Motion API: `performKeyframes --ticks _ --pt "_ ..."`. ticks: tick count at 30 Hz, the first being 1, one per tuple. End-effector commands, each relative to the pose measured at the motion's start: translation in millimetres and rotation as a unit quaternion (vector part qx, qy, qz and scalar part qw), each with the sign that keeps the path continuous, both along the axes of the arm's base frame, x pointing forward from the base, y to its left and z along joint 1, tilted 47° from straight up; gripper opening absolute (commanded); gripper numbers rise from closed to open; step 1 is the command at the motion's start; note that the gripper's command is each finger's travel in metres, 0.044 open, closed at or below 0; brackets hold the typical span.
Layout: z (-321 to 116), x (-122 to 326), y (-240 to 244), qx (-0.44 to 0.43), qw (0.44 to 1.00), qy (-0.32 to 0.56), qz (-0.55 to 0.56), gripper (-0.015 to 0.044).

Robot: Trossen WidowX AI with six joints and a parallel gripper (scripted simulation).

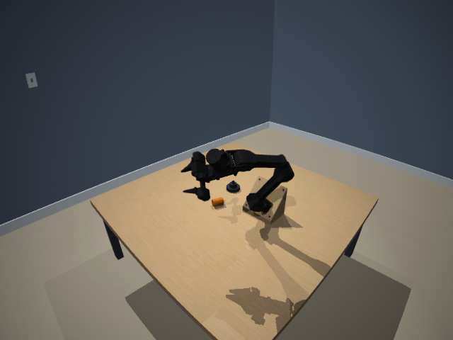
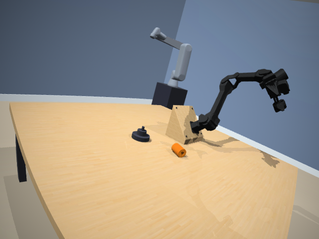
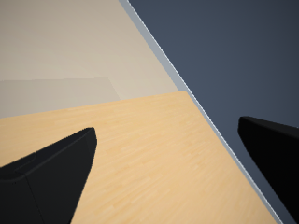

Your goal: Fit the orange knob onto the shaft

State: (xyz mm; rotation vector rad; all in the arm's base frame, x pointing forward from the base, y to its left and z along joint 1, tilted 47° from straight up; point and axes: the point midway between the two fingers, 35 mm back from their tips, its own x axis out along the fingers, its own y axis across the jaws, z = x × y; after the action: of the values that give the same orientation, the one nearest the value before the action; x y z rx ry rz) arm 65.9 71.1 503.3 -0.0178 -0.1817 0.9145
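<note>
The orange knob (image 1: 217, 201) (image 2: 178, 150) lies on its side on the table, and its hole faces the exterior view. The round dark pedestal (image 1: 233, 188) (image 2: 140, 137) stands upright near it, apart from the knob, with the thin dark shaft (image 2: 142, 127) rising from its stepped middle. The shaft's flat side cannot be made out. My gripper (image 1: 182, 180) (image 3: 166, 129) is open with nothing between its fingers. It hangs high above the table, away from the knob and the pedestal. The wrist view shows neither of them.
The wooden table (image 1: 175, 234) (image 2: 102, 185) carries the wedge-shaped wooden arm mount (image 1: 279, 205) (image 2: 177, 126), close to the knob and the pedestal. A grey robot arm (image 2: 184, 61) stands on a dark block (image 2: 168, 95) beyond the table. The table's far edge and corner show in the wrist view.
</note>
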Motion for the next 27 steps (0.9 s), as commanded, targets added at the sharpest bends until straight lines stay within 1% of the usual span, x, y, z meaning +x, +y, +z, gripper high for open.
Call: performKeyframes --ticks 1,2,5,7,9,12,15,18,22,25,27 --pt "-2.0 1.6 3.5 -0.003 1.000 0.007 0.000 0.0426" --pt "-8.4 6.7 13.8 -0.012 1.000 0.028 -0.001 0.0440" --pt "-48.1 38.5 59.2 -0.049 0.987 0.150 -0.016 0.0440" --pt "-63.3 50.5 70.8 -0.058 0.979 0.194 -0.024 0.0440" --pt "-86.1 67.7 84.0 -0.067 0.963 0.260 -0.039 0.0440" --pt "-127.4 96.9 98.2 -0.070 0.922 0.374 -0.071 0.0440" --pt "-170.2 123.5 102.6 -0.059 0.864 0.488 -0.110 0.0440" --pt "-212.8 145.9 98.9 -0.035 0.786 0.597 -0.154 0.0440" --pt "-269.1 169.9 83.0 0.022 0.654 0.723 -0.221 0.0440" --pt "-310.9 181.5 64.7 0.079 0.527 0.801 -0.272 0.0440" --pt "-338.1 184.4 50.7 0.125 0.419 0.847 -0.303 0.0440"
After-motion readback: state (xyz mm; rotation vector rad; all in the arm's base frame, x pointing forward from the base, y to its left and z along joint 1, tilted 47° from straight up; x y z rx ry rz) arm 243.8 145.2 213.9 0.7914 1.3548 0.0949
